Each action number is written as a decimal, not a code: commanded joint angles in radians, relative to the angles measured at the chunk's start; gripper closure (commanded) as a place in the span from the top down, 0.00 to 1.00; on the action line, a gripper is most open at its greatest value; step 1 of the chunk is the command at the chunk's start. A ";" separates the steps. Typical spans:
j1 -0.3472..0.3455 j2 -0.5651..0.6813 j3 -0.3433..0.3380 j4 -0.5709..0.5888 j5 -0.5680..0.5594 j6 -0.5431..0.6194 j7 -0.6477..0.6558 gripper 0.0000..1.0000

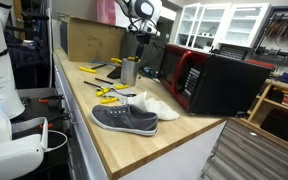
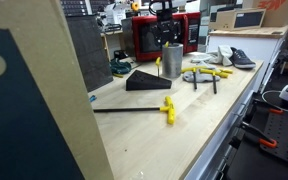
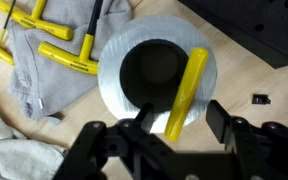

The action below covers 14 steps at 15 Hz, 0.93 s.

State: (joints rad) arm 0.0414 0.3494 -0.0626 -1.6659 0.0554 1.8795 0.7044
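In an exterior view the gripper (image 1: 134,52) is hanging directly above the metal cup (image 1: 130,72), which is standing on the workbench (image 1: 189,135). In an exterior view the gripper (image 2: 167,38) is again sitting straight over the cup (image 2: 171,62). In the wrist view the yellow-handled tool (image 3: 187,90) is leaning inside the cup (image 3: 112,60), its long axis pointing toward the gripper (image 3: 179,130). The jaws are standing apart either side of the tool's near end.

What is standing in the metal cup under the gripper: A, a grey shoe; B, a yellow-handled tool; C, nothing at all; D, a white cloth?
B: the wrist view shows a yellow-handled tool leaning on the rim of the metal cup, beneath the gripper.
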 commanded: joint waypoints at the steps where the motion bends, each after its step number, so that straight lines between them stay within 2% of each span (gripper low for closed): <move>1: -0.003 -0.006 0.000 0.003 0.038 -0.001 0.042 0.27; 2: -0.003 -0.007 0.000 0.003 0.045 0.001 0.043 0.22; 3: -0.003 -0.008 0.001 0.004 0.051 0.000 0.049 0.64; 5: -0.003 -0.010 0.002 0.001 0.055 -0.006 0.047 0.62; 10: 0.002 -0.018 0.006 -0.004 0.053 -0.036 0.036 0.97; 11: 0.004 -0.020 0.007 -0.004 0.050 -0.046 0.036 1.00; 14: 0.010 -0.030 0.006 -0.008 0.044 -0.080 0.039 1.00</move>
State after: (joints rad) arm 0.0479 0.3495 -0.0596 -1.6620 0.1012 1.8482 0.7337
